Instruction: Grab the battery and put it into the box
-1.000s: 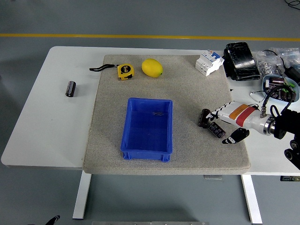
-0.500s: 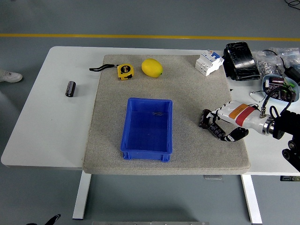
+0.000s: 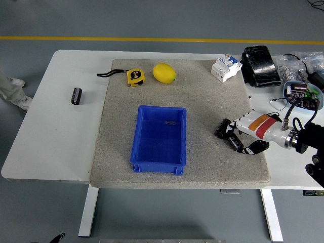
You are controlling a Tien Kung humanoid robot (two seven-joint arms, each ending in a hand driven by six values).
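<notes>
- On the right side of the grey mat (image 3: 202,96), head view: right hand (image 3: 246,135) lay low over the mat, fingers curled around the dark battery (image 3: 229,135), thumb tucked under near the mat's right edge.
- Battery was in that grasp, lying at mat level, well right of the blue box (image 3: 159,162); couldn't tell if it was lifted clear of the mat.
- Blue box sat mid-mat, open side up, nothing in it except a small mark on the floor.
- Left hand was out of frame.
- A second dark cylinder (image 3: 76,95) lay on the bare white table (image 3: 55,142), left of the mat.
- Yellow tape measure (image 3: 134,77) and a lemon (image 3: 164,73) sat side by side near the mat's far edge.
- White circuit breaker (image 3: 225,67) sat at the far right corner of the mat, a black pouch (image 3: 259,66) just beside it on the table.
- A person's shoe and trouser leg (image 3: 14,93) showed at the left edge, on the floor.
</notes>
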